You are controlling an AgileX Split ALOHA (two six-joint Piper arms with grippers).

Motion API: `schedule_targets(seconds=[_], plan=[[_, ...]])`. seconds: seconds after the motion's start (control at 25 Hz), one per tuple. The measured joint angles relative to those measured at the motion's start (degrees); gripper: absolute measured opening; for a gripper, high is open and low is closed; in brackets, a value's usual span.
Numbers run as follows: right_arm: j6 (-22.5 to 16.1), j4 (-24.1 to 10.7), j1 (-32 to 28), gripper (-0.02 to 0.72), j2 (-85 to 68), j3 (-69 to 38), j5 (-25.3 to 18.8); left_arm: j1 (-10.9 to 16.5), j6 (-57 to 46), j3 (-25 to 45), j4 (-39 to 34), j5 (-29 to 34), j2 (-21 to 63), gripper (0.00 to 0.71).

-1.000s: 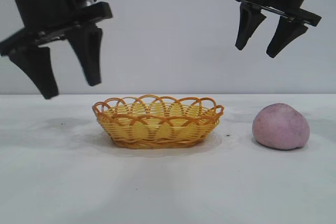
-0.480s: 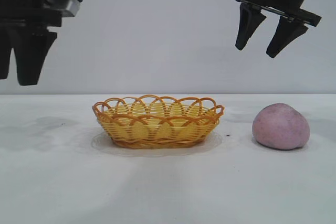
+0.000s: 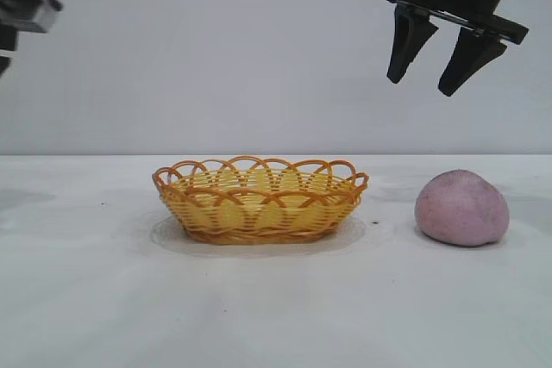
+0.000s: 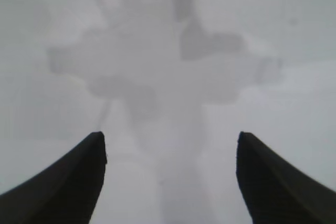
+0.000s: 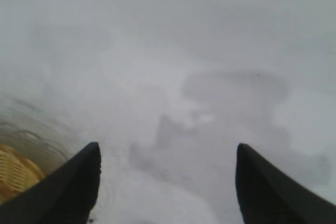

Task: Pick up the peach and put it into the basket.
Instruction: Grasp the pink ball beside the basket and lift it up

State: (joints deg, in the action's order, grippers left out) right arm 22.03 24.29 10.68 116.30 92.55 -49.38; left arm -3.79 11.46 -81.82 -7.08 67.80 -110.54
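Observation:
The pale pink-mauve peach (image 3: pixel 461 208) rests on the white table at the right. A yellow wicker basket (image 3: pixel 260 199) with an orange looped rim sits at the centre, with nothing in it that I can see. My right gripper (image 3: pixel 429 80) hangs high above the gap between basket and peach, jaws open and holding nothing. In the right wrist view the right gripper (image 5: pixel 167 153) shows bare table between its dark fingertips, with a corner of the basket (image 5: pixel 16 174) at the edge. My left gripper (image 4: pixel 170 142) is open over bare table; only part of the left arm (image 3: pixel 21 13) shows at the exterior view's left edge.
The white table (image 3: pixel 276 308) stretches wide in front of the basket and peach. A plain pale wall stands behind. Arm shadows lie on the table surface in both wrist views.
The left arm has swung away to the left, nearly out of the exterior view. The right gripper, peach and basket have not moved.

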Motion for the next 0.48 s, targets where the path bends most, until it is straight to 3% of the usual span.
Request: schedule_targets(seconds=[0.2,0.48], plan=[[0.00,-0.13,0.00,0.467,0.00,0.00,-0.16,4.24,-0.79,0.28,0.22,1.08,3.36,0.459],[0.00,-0.17,0.00,0.467,0.00,0.00,-0.60,5.91,-2.03,9.26,1.49,1.23,16.94,0.459]])
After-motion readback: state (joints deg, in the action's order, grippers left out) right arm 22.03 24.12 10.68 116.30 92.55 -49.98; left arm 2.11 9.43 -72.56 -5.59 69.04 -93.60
